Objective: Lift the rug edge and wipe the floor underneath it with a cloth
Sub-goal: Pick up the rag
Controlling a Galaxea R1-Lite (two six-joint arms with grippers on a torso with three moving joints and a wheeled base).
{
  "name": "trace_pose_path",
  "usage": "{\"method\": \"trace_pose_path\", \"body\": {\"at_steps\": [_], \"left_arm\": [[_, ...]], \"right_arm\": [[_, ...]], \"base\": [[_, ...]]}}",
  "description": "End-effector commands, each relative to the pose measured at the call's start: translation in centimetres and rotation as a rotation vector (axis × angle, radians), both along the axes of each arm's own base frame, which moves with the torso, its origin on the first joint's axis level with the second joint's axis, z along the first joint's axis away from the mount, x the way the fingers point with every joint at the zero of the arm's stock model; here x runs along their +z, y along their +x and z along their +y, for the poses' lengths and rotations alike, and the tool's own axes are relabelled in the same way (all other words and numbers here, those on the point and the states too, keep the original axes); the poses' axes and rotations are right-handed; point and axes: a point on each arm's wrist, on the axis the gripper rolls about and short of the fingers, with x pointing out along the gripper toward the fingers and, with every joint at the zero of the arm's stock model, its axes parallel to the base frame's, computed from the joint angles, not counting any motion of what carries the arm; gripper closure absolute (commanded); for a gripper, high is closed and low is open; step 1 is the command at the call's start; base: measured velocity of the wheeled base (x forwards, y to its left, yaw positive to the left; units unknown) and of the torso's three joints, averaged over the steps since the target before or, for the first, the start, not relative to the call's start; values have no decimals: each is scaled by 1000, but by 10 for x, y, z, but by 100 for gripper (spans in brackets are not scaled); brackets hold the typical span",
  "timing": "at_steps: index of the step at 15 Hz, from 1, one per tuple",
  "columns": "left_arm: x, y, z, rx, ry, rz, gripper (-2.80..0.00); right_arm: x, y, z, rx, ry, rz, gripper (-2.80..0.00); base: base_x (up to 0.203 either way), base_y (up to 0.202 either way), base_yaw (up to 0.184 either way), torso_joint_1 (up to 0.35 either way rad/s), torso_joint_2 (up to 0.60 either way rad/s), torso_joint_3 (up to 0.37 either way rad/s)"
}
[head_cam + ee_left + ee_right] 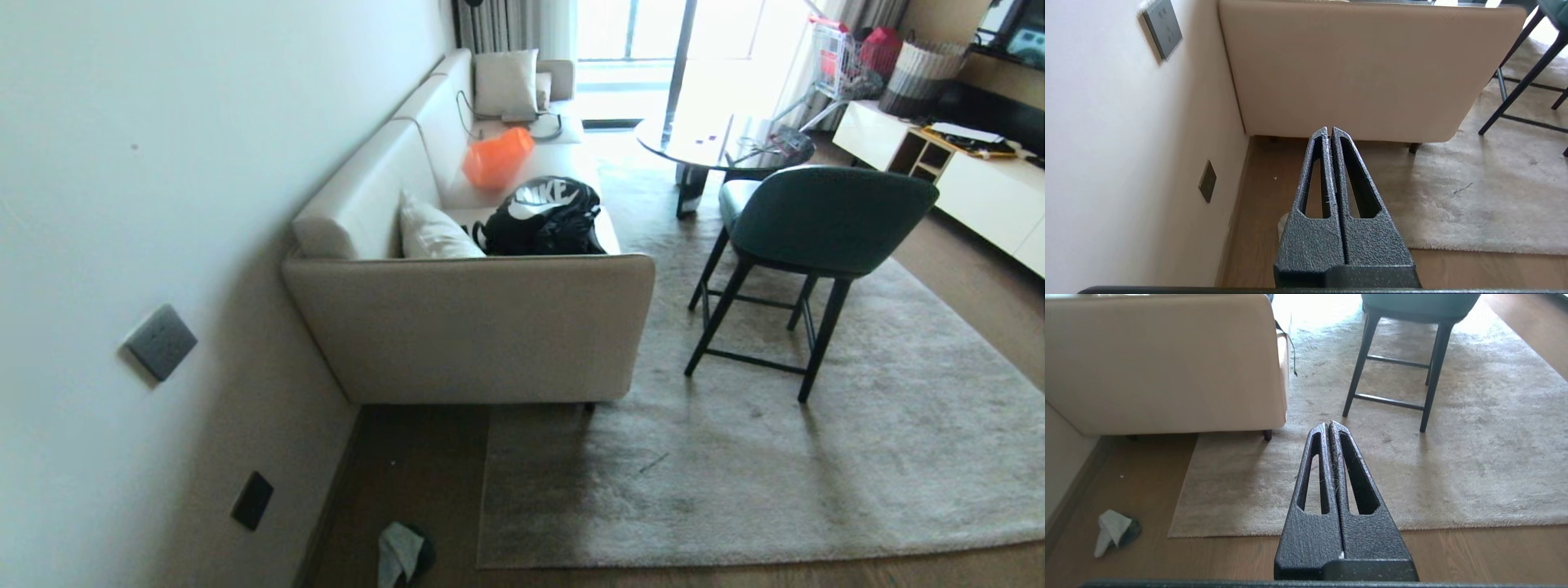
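A large grey-beige plush rug lies flat, its near rug edge (735, 557) (1290, 532) (1474, 250) running straight along the brown wood floor (424, 474) (1147, 482). The crumpled grey-blue cloth (402, 554) (1112, 532) with a dark patch lies on the floor near the wall, left of the rug's corner. In the left wrist view only a pale sliver of the cloth (1282, 225) peeks out beside the fingers. Held above the floor strip by the wall, my left gripper (1329, 130) is shut and empty. My right gripper (1328, 424) hangs over the rug, shut and empty. Neither arm shows in the head view.
A beige sofa (473, 327) stands against the left wall with its end facing me, a leg on the rug. A green chair (816, 220) with black legs stands on the rug, a round table (718, 143) behind it. Wall plates (161, 341) sit on the left wall.
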Motion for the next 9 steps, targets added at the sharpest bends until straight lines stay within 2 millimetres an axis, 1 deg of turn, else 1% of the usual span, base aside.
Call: {"method": "trace_pose_path", "body": {"at_steps": [1,6,9], "left_arm": [[0,0,0,0,-1,0,0],[0,0,0,0,-1,0,0],[0,0,0,0,-1,0,0]], "right_arm": [[0,0,0,0,0,1,0],[0,0,0,0,0,1,0],[0,0,0,0,0,1,0]], "base": [[0,0,0,-161,535,371],[0,0,0,-140,501,368],[0,0,0,-101,487,381]]}}
